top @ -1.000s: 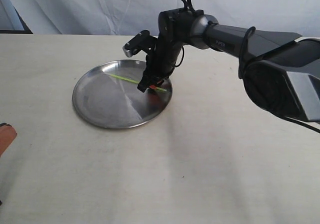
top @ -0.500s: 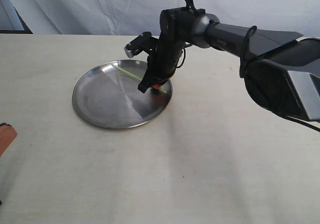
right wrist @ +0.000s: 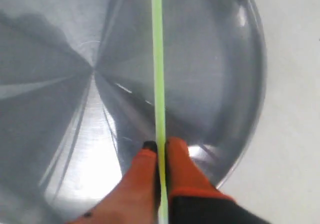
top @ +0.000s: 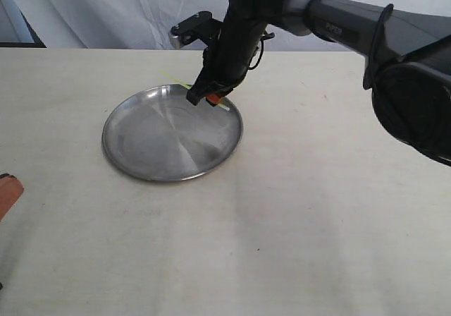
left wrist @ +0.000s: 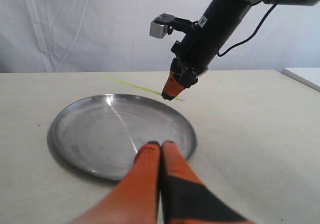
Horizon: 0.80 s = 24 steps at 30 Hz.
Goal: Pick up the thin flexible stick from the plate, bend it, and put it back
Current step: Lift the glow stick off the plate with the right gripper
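Observation:
The thin yellow-green stick hangs in the air above the round metal plate, pinched near one end by my right gripper, which is shut on it. From the left wrist view the stick juts out level beside the right gripper, over the far rim of the plate. High above the table at the near side of the plate, my left gripper has its orange fingers pressed together on nothing. In the exterior view only an orange bit of the left gripper shows at the left edge.
A pale tabletop surrounds the plate. White cloth hangs behind the table's far edge. The right arm reaches in from the right over the table. A white object lies at the far right in the left wrist view.
My right gripper has risen from the plate's surface with the stick in it and shifted toward the plate's far rim. The left gripper has not moved.

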### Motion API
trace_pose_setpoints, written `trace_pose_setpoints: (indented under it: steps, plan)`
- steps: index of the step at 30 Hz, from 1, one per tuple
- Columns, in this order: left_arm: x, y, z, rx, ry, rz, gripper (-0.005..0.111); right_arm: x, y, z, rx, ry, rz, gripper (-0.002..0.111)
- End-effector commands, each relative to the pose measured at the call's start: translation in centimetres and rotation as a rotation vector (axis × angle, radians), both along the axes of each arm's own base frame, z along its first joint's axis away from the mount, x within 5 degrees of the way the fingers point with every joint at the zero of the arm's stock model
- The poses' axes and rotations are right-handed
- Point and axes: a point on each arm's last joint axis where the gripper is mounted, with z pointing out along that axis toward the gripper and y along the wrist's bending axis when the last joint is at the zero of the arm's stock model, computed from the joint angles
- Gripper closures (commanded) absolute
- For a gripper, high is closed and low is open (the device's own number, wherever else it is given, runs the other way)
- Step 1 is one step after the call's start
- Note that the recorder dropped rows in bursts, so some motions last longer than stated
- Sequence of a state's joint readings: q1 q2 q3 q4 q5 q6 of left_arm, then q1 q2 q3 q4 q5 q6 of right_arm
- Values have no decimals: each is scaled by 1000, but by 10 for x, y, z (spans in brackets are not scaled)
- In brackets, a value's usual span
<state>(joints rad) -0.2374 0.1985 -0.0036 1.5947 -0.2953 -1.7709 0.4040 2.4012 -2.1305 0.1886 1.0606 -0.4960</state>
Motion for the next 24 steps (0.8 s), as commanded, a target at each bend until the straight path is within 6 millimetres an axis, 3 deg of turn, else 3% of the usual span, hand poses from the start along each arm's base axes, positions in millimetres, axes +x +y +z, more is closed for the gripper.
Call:
trace_pose_setpoints:
  steps: [1,5,15,19,24]
  plan:
    - [0,0,-1,4,6,-1,107,-10,-1,12,25,84,8,109]
    - [0,0,-1,4,6,-1,107,-20,3,23,85,152,25,109]
    - [1,1,-2,28,-1,5,107,-26,0,63,148,87,40,109]
    - [3,6,-4,173,-51,52,107,-25,-3,65,163,87,34,109]
    - [4,8,-4,179,-54,69,107,-31,-8,53,194,151,39,109]
